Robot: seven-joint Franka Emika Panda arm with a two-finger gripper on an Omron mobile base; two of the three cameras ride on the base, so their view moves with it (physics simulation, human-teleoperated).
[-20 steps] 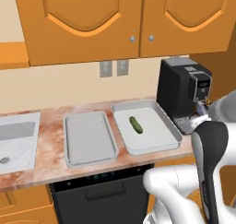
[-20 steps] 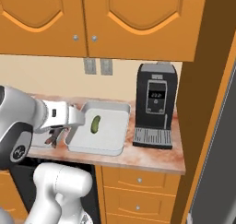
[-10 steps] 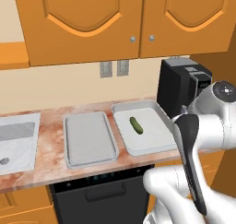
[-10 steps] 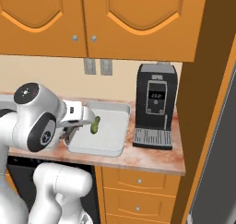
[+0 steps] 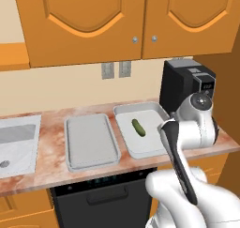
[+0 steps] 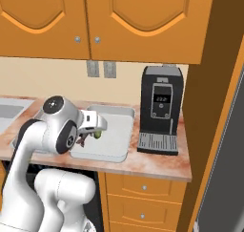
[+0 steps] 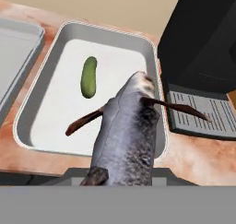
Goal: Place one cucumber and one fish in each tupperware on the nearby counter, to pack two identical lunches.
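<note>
**Fish held over the right tray**

The gripper (image 7: 120, 179) pinches a grey fish (image 7: 126, 131) above the near edge of the right tupperware (image 7: 41, 87), where one cucumber (image 7: 89, 77) lies. The left tupperware (image 5: 90, 140) sits just beside it on the counter (image 5: 51, 147); a coffee machine (image 5: 187, 84) stands right.

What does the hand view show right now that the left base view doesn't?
The hand view alone shows the grey fish held in the gripper, over the near rim of the right tupperware. The left base view alone shows the second tupperware whole, with nothing in it, and the sink. Both show the cucumber lying in the right tupperware, beside the coffee machine.
</note>
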